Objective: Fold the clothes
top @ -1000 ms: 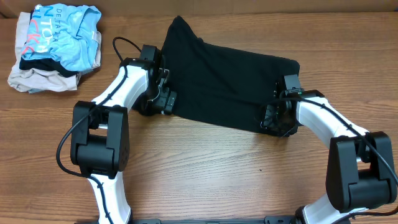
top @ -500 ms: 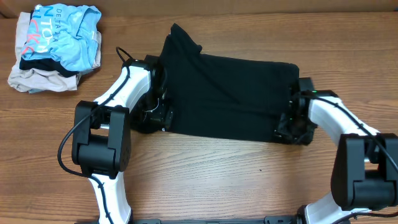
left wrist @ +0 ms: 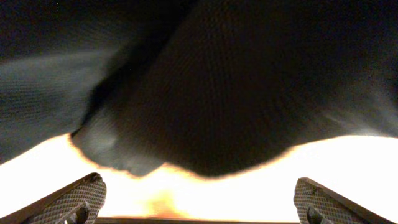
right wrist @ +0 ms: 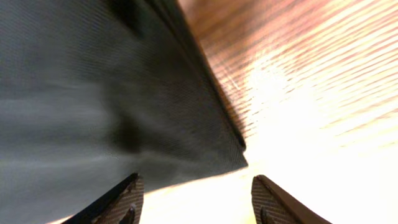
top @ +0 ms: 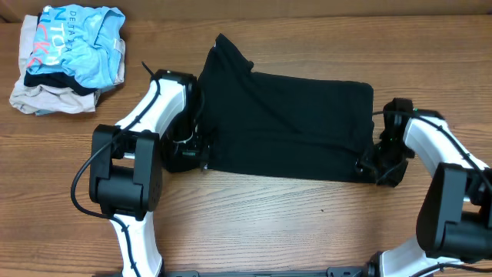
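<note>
Looking down on the table [top: 269, 223], find the black T-shirt [top: 284, 123] lying flat at its middle as a wide band, long side running left to right, with one pointed flap sticking up at the far left corner. Find the left arm [top: 157, 108] bent in beside the shirt's left edge, head low at the near left corner, and the right arm [top: 430, 146] down at the near right corner, just beside the cloth. From the left wrist, see left jaws released and spread wide, one fingertip [left wrist: 71, 196] at each side of the view, nothing between them but bright table, the rounded black hem lying ahead and apart from both. From the right wrist, see right jaws also released and parted, fingertips [right wrist: 115, 199] bracketing bare wood, the shirt's corner ending just ahead of them; cannot tell whether the pad on the cloth side brushes the fabric. At the far left corner of the table, well apart from the T-shirt, see a heap of a light blue shirt [top: 84, 38] with pink and white lettering over dark cloth and a beige garment [top: 46, 100]
</note>
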Robot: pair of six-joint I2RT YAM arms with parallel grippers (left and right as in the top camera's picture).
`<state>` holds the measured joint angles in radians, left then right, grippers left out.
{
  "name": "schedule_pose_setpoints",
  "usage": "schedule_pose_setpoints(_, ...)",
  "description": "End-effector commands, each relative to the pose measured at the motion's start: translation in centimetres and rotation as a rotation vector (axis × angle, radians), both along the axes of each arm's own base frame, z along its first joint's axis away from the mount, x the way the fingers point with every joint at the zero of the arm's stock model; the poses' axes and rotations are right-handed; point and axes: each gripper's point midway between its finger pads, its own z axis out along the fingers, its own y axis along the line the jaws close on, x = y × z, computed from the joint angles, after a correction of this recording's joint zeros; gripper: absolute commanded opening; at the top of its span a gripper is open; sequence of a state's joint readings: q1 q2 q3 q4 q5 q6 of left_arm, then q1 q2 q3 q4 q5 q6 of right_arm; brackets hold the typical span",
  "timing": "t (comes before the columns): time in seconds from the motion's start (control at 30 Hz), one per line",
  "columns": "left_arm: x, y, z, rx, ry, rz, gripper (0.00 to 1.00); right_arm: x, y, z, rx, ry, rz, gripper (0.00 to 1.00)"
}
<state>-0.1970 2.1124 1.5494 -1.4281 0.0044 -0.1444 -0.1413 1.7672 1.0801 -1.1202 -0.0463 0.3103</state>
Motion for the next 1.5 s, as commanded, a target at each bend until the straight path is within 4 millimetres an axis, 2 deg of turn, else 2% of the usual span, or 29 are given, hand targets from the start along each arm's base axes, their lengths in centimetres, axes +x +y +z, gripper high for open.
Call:
schedule_pose_setpoints(0.0,3.3,-1.0,2.9,-0.004,-0.107,-0.001,1.0,3.6,0.0,5.6,-0.005,-0.176,0.011,0.63)
schedule_pose_setpoints(0.1,5.8,-1.8,6.0,-0.026,-0.202,-0.008,1.0,4.8,0.0,9.5,-0.005,-0.252,0.043,0.72)
schedule_pose_setpoints(0.23,10.5,-2.9,10.5,-0.08,-0.412,-0.044,1.0,6.7,0.2,13.7,0.0,-0.359,0.12,0.8)
schedule_pose_setpoints(0.43,21.1,-5.7,16.8,-0.197,-0.896,-0.172,1.0,10.9,1.0,16.9,-0.016,-0.545,0.188,0.81)
schedule_pose_setpoints(0.5,23.9,-6.5,18.0,-0.24,-1.016,-0.195,1.0,11.8,1.3,17.4,-0.017,-0.582,0.196,0.81)
schedule_pose_setpoints(0.57,26.0,-6.6,18.3,-0.259,-1.084,-0.188,1.0,12.1,1.5,17.6,-0.018,-0.598,0.205,0.81)
schedule_pose_setpoints(0.67,28.8,-6.5,17.3,-0.305,-1.125,-0.174,1.0,12.2,1.9,17.6,-0.016,-0.602,0.215,0.81)
schedule_pose_setpoints(0.77,31.7,-6.2,14.7,-0.349,-1.119,-0.159,1.0,12.1,2.3,17.6,-0.016,-0.596,0.227,0.81)
schedule_pose_setpoints(0.97,35.3,-6.4,9.0,-0.353,-1.111,-0.15,0.98,12.1,2.6,17.6,-0.013,-0.596,0.235,0.81)
schedule_pose_setpoints(1.2,36.7,-7.4,4.2,-0.364,-1.103,-0.158,0.98,12.2,2.8,17.6,-0.012,-0.599,0.24,0.8)
schedule_pose_setpoints(1.33,36.8,-8.8,2.8,-0.421,-1.097,-0.164,0.98,12.2,2.8,17.6,-0.013,-0.602,0.239,0.8)
schedule_pose_setpoints(1.47,36.8,-9.1,1.1,-0.422,-1.077,-0.152,0.96,12.3,2.8,17.6,-0.013,-0.603,0.239,0.8)
